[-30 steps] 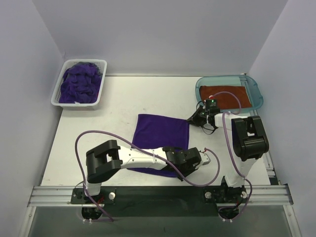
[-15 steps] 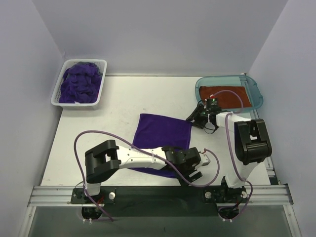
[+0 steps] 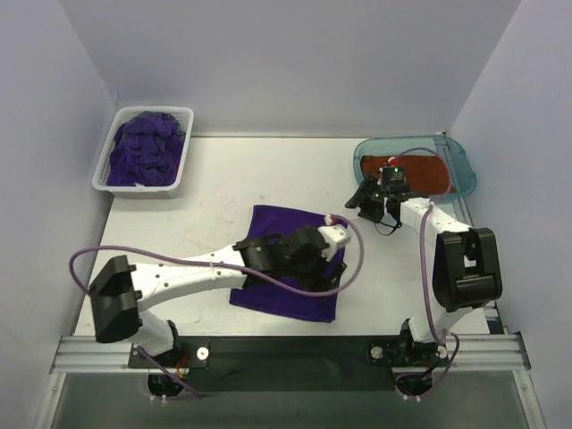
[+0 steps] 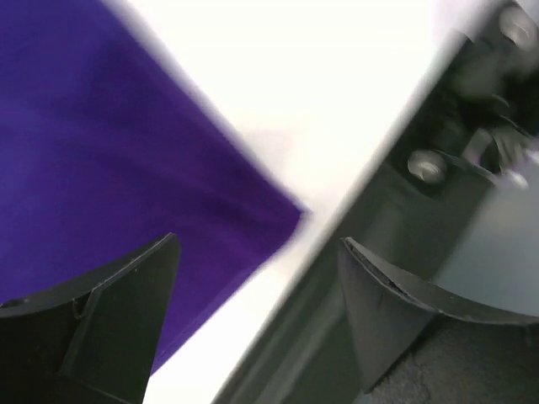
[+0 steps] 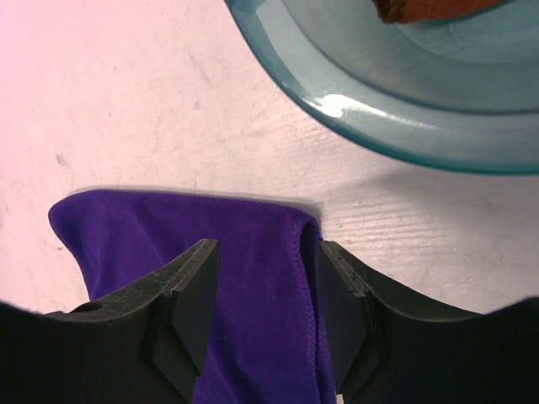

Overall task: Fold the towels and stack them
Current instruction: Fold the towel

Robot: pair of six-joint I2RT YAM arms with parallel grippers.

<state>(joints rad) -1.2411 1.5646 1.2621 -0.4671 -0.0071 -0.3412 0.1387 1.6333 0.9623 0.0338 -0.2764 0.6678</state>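
1. Surface: a white desk [image 3: 223, 174], faintly scuffed in the right wrist view. It is enclosed by pale lavender walls [image 3: 286, 63] on 3 sides, with a metal rail [image 3: 286, 350] along the near edge.
2. Task item on the desk: 1 deep purple towel [image 3: 273, 223], spread flat at the centre and well apart from both containers.
3. Left arm: stretched low from its base at the near left, running diagonally across the purple towel with the wrist over the cloth.
4. Left hand [image 4: 259, 242]: released. The fingers stand wide apart with nothing between them, above the towel's near corner. The wrist view is blurred.
5. Right arm: elbow raised at the near right, forearm reaching toward the far side, and wrist just beside the tray's near-left rim.
6. Right hand [image 5: 265, 248]: released. The fingers are parted, 1 on either side of the purple towel's far-right corner, which lies flat on the desk between them.
7. Container 1: a white slotted basket [image 3: 101, 174] at the far-left corner. It holds a crumpled heap of purple towels [image 3: 143, 152] that rises to the rim. The count cannot be told.
8. Container 2: a translucent teal tray [image 3: 460, 161] at the far right. It holds 1 rust-orange towel [image 3: 427, 177], folded flat.
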